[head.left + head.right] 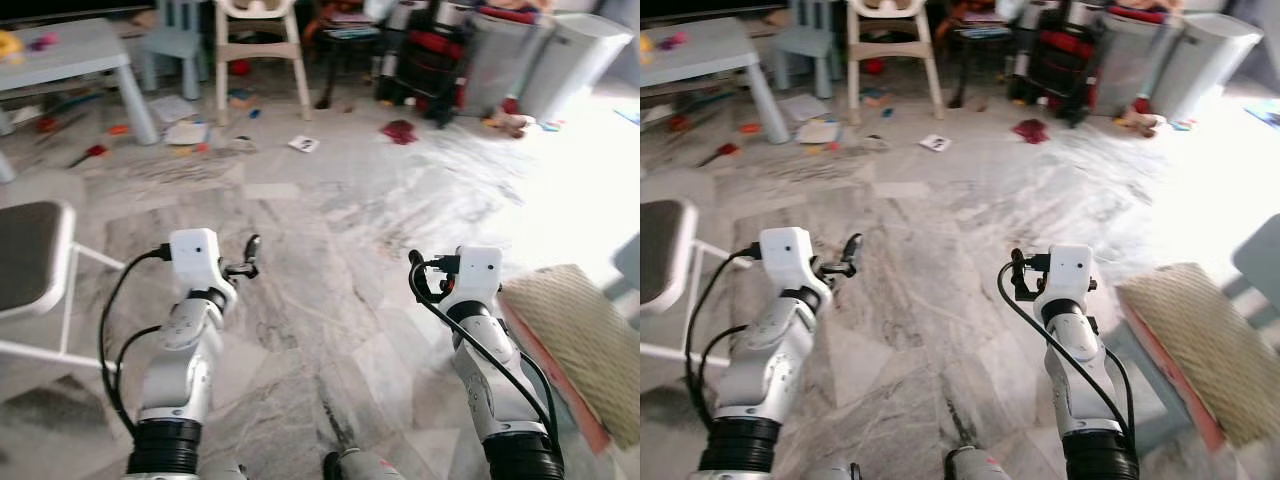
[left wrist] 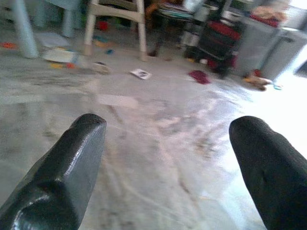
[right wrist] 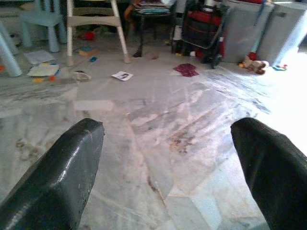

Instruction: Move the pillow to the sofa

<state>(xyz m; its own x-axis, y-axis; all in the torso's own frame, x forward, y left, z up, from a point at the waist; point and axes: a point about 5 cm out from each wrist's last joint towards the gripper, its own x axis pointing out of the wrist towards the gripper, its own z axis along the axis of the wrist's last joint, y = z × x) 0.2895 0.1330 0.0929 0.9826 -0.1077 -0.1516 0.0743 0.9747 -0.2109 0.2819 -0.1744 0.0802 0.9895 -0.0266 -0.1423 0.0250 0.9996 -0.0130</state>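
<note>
A tan woven pillow with a reddish edge lies low at the right, just beyond my right arm; what it rests on is hard to tell. My right gripper is open and empty over the marble floor, to the left of the pillow and apart from it. My left gripper is also open and empty, held at the same height over bare floor. In the eye views the left gripper and right gripper point forward. No sofa can be made out.
A white chair with a dark seat stands close on the left. Farther back are a grey-blue low table, a high chair, a black and red cart and grey bins. Toys and papers litter the far floor.
</note>
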